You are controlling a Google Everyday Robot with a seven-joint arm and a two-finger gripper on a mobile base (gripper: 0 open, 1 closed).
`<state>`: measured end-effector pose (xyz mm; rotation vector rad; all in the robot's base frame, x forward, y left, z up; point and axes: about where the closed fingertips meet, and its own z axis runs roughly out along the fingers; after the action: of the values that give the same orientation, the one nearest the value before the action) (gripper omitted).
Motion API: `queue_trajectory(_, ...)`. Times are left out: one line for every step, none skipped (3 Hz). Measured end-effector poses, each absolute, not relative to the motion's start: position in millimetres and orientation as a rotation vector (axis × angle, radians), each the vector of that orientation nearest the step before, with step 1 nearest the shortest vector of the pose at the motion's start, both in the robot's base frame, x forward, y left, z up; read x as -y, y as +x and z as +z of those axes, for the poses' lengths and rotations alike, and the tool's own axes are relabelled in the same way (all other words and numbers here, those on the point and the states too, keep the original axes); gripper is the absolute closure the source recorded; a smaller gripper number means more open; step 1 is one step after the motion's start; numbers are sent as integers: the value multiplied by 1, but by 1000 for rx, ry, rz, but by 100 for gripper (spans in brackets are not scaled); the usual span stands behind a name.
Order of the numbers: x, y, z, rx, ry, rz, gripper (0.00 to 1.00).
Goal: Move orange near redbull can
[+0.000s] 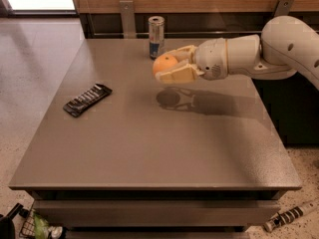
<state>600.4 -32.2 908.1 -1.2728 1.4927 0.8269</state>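
The orange (164,62) is held in my gripper (169,64), whose cream fingers (178,73) are shut around it. The gripper holds it in the air above the grey table (149,133), and its shadow falls on the tabletop below. The redbull can (156,37) stands upright near the table's far edge, just behind and slightly left of the orange. My white arm (259,51) reaches in from the right.
A flat black snack bar wrapper (87,99) lies on the left part of the table. A wooden wall with metal brackets (127,14) runs behind the table. The floor shows at left, with small objects (291,215) on it below the table's front.
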Motion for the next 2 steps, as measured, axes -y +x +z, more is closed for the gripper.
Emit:
queue_trajectory(56, 640, 911, -1539, -1184, 778, 100)
queue_trajectory(102, 682, 907, -1662, -994, 704, 100)
